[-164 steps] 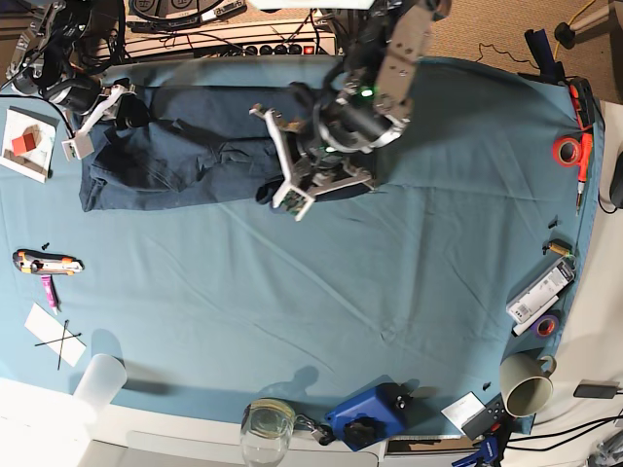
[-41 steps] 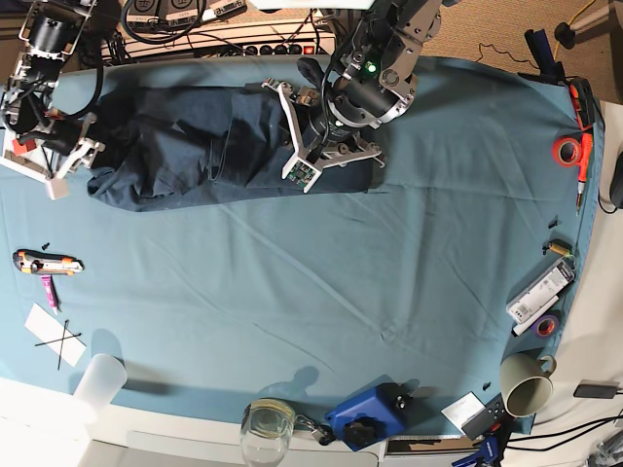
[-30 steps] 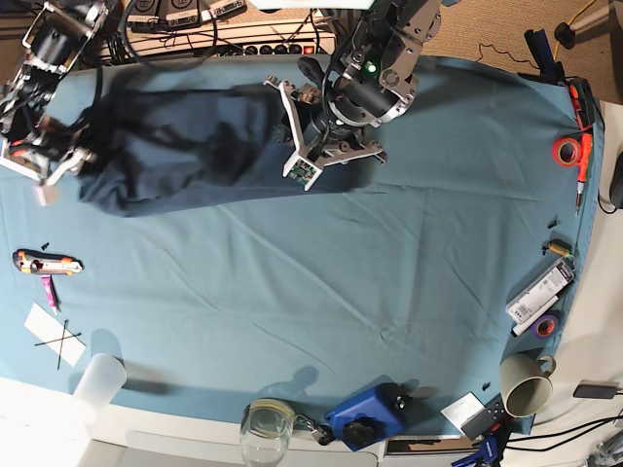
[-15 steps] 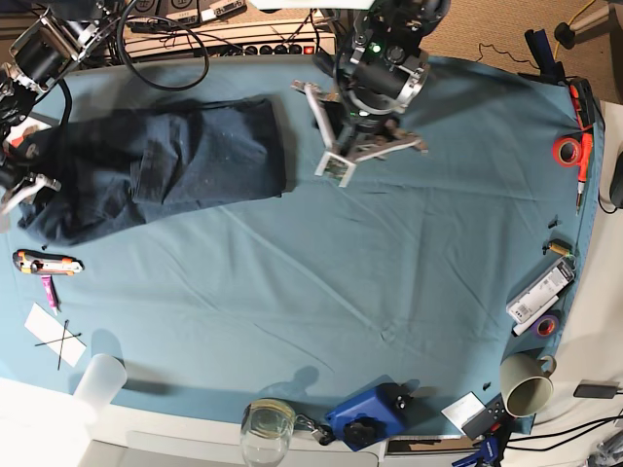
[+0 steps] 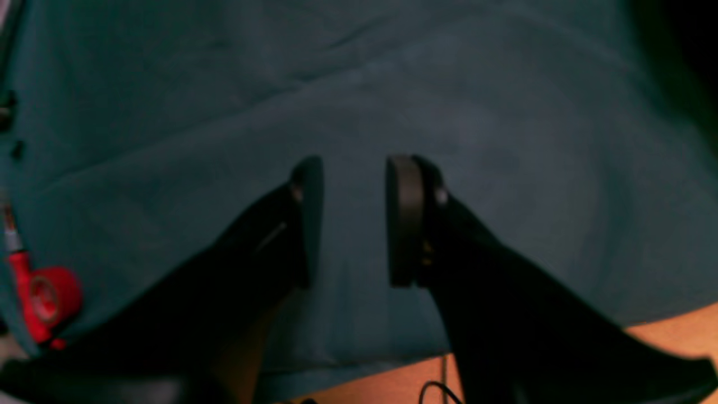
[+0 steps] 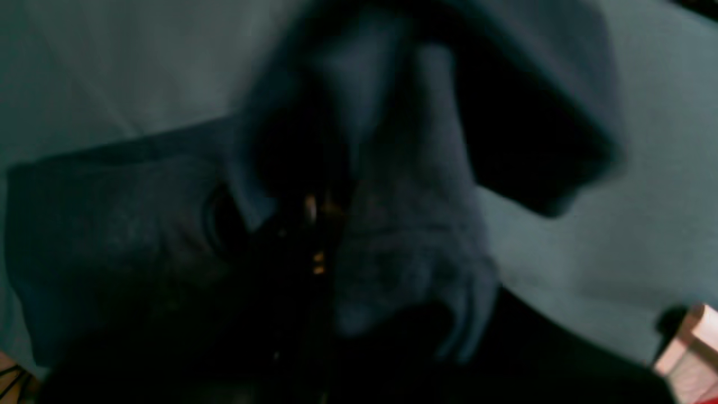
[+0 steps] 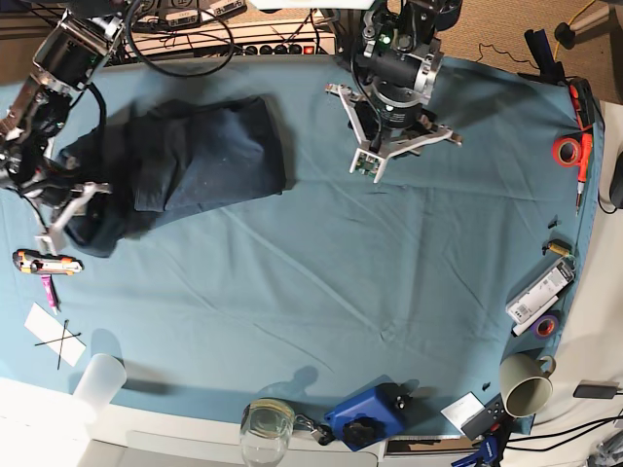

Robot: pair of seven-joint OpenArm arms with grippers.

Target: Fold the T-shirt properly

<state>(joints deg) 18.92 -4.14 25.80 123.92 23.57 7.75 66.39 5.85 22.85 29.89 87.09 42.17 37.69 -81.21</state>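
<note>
Your T-shirt point(image 7: 185, 161) lies at the far left of the bench point(image 7: 321, 292), folded into a rough band but bunched at its left end. Your right hand point(image 7: 60, 204) holds that bunched end; your left hand point(image 5: 354, 221) is half open, empty, over bare cloth. I judge the final neat fold is left.

Robotics lab bench — a workshop-like test setup

Power strips point(image 7: 263, 46) and cables point(image 7: 175, 39) line the cloth-covered table point(image 7: 321, 292); tape rolls point(image 7: 567, 150), a utility knife point(image 7: 47, 261) and a mug point(image 7: 526, 384) sit around its edges.
</note>
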